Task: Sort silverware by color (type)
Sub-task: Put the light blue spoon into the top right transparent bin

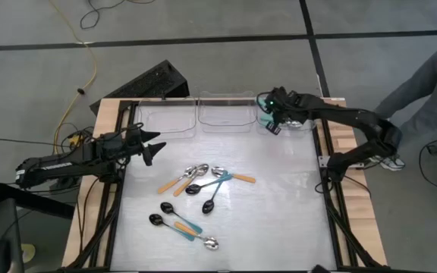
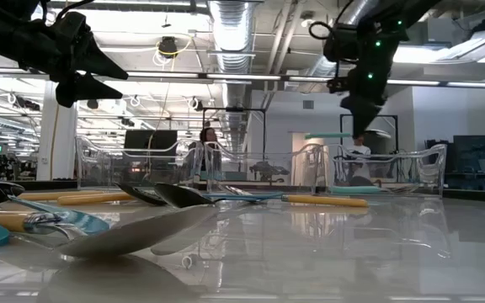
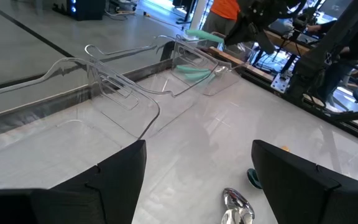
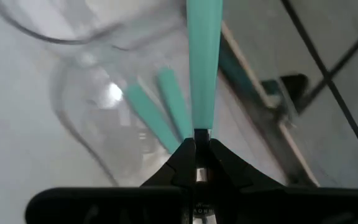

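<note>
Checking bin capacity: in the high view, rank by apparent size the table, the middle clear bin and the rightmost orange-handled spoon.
1. table
2. middle clear bin
3. rightmost orange-handled spoon
All at table level; nearness barely matters.

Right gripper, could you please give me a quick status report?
Right gripper shut on a teal spoon, above the right bin. Left gripper open, waiting at table's left edge. Nothing in the way.

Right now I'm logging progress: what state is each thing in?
Left end effector: open, empty, above the table's left side.
Right end effector: shut on a teal spoon, over the right bin.
Right bin: holds teal spoons.
Middle bin: looks empty.
Loose spoons: unsorted on the table.
</note>
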### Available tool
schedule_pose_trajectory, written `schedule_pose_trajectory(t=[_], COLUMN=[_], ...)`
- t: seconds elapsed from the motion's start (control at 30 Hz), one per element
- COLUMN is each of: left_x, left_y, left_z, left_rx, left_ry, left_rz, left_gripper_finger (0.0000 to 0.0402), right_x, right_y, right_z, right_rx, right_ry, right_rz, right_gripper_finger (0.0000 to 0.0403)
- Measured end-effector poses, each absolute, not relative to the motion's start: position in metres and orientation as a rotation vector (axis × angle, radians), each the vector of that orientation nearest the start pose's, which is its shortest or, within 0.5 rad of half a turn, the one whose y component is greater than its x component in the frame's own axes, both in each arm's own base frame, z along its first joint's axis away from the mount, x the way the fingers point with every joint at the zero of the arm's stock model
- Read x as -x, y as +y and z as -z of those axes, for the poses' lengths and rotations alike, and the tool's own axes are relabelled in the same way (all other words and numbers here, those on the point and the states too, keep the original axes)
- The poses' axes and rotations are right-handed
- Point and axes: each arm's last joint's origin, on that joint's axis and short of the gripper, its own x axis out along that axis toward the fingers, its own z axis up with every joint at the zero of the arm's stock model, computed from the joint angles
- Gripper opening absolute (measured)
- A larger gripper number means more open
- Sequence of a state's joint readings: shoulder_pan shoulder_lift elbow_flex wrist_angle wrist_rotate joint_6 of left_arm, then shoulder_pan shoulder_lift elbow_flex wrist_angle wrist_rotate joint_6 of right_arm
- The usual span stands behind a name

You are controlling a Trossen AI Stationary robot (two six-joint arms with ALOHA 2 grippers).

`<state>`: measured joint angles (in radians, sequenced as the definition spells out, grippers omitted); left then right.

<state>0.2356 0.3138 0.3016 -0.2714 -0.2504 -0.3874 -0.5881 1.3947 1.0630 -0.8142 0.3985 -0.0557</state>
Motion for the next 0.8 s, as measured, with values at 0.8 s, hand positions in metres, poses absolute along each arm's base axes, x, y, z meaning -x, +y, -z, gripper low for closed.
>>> schedule_pose_trajectory(t=[0.8], left_x=[-0.102], left_y=[0.033], left_z=[-0.215], left_rx=[0.368], left_ry=[0.184], left_rz=[-0.562], left_gripper_finger=[0.0277], right_x=[-0.169], right_y=[-0.160], right_z=[-0.211], right_rx=[-0.093], right_ry=[1.407], right_rz=[1.039], right_gripper_finger=[0.0049])
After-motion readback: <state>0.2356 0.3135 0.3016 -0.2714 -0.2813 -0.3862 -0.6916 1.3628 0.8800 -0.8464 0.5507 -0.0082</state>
